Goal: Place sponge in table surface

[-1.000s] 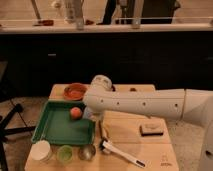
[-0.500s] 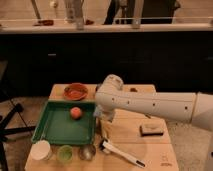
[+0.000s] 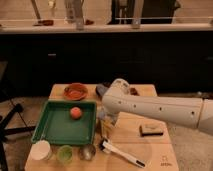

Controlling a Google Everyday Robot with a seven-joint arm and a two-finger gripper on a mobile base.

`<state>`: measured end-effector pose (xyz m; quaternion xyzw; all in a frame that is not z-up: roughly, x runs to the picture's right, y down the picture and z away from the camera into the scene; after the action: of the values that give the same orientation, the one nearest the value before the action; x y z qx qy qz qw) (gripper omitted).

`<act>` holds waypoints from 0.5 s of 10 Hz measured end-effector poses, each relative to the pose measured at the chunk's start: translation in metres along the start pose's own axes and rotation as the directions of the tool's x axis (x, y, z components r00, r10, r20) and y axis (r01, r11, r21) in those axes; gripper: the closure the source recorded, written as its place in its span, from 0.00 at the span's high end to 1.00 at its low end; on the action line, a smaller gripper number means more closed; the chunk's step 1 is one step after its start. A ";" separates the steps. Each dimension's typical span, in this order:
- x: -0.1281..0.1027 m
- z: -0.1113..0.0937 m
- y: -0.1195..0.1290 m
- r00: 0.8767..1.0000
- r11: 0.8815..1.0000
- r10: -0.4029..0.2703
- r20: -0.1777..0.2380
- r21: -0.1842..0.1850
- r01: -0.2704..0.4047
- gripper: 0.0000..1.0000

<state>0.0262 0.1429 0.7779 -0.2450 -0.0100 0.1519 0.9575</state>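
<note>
My gripper (image 3: 107,126) hangs down from the white arm (image 3: 150,106) that reaches in from the right. It is just past the right edge of the green tray (image 3: 55,130), low over the wooden table (image 3: 125,145). A small pale yellow-green piece, the sponge (image 3: 106,131), shows at its tip, held just above the table. Part of it is hidden by the wrist.
An orange ball (image 3: 75,113) lies in the tray. A red-brown bowl (image 3: 75,91) stands behind it. A white cup (image 3: 41,150), a green cup (image 3: 65,153) and a metal cup (image 3: 88,151) line the front edge. A white-handled brush (image 3: 122,153) and a brown block (image 3: 151,130) lie to the right.
The arm has swung to the right, carrying the gripper from above the tray's right rim to just beyond it over the table.
</note>
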 end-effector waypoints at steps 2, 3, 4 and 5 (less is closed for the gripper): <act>-0.001 0.000 0.000 1.000 1.000 -0.003 0.000 0.000 0.003 0.00; 0.000 0.000 0.000 1.000 1.000 0.000 0.000 0.000 0.000 0.00; 0.000 0.000 0.000 1.000 1.000 0.000 0.000 0.000 0.000 0.00; -0.001 0.000 0.000 1.000 1.000 -0.001 0.000 0.000 0.001 0.00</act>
<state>0.0251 0.1428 0.7779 -0.2450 -0.0100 0.1516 0.9576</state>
